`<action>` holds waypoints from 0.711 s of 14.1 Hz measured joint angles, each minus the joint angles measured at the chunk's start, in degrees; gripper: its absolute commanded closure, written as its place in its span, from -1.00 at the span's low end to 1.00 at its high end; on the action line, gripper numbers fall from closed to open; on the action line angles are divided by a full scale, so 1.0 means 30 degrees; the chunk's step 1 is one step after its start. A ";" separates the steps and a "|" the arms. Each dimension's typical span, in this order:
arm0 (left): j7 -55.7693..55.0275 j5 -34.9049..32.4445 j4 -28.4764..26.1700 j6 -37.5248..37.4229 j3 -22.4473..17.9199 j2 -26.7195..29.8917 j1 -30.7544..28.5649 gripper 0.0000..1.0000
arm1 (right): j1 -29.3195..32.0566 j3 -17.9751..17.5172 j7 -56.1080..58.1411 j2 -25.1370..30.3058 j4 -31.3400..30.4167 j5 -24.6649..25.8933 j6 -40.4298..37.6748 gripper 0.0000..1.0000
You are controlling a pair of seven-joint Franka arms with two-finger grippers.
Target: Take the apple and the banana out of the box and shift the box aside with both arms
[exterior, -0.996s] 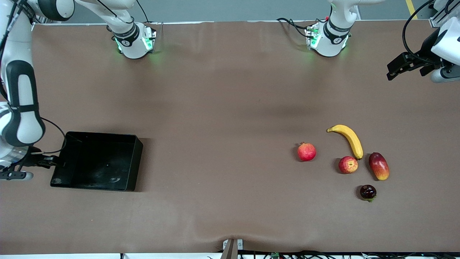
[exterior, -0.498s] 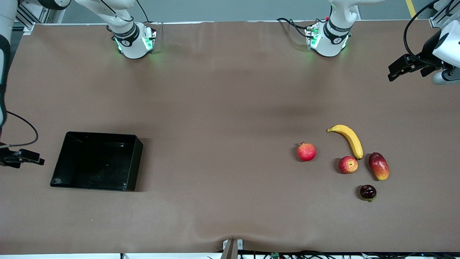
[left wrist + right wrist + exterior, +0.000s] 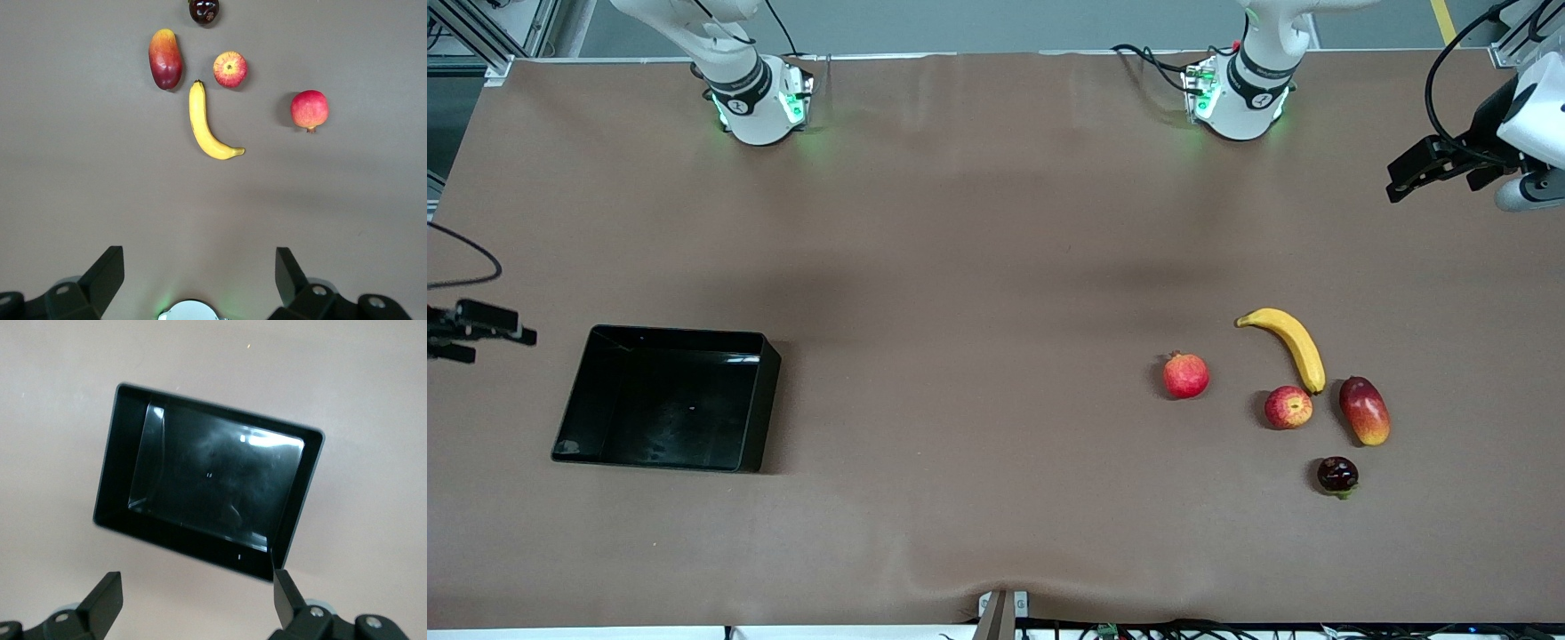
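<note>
A glossy black shallow plastic box (image 3: 665,398) sits empty toward the right arm's end of the matte brown table (image 3: 978,267). A smooth curved yellow banana (image 3: 1291,344) lies near a small round red-yellow apple (image 3: 1288,407) toward the left arm's end. The right gripper (image 3: 476,327) hovers beside the box and the left gripper (image 3: 1409,171) above the table's edge, both with jaws wide and holding nothing.

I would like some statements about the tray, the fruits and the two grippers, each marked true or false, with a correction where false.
1. The black tray has no fruit in it. True.
2. The banana lies inside the tray. False: it lies on the table toward the left arm's end, beside the apple.
3. The left gripper holds the apple. False: it is open and holds nothing, up over the left arm's end of the table.
4. The right gripper is open, beside the tray at the right arm's end. True.
5. The pomegranate touches the mango. False: they are apart, with the apple between them.
</note>
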State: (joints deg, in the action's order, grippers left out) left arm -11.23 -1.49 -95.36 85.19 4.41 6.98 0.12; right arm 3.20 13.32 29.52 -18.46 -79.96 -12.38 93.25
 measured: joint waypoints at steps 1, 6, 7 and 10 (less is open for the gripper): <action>-0.0008 0.0000 -0.0003 0.0000 0.0000 -0.0015 -0.0001 -1.00 | -0.0174 -0.0020 -0.0154 0.0403 -0.0004 0.0425 -0.0422 -1.00; -0.0013 0.0000 -0.0011 -0.0001 -0.0003 -0.0050 -0.0007 -1.00 | -0.1659 -0.0075 -0.2263 0.1969 -0.0019 0.1568 -0.2177 -1.00; -0.0013 0.0000 -0.0014 -0.0001 -0.0002 -0.0055 -0.0006 -1.00 | -0.1857 -0.0112 -0.2782 0.2331 -0.0036 0.1686 -0.2371 -1.00; -0.0013 0.0000 -0.0018 -0.0028 -0.0003 -0.0064 -0.0006 -1.00 | -0.2143 -0.0380 -0.4281 0.3682 -0.0281 0.1751 -0.3232 -1.00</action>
State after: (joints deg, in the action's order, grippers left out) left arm -11.27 -1.48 -95.41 85.10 4.40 6.79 0.10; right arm -3.23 12.18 16.68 -7.41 -80.80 -7.13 83.55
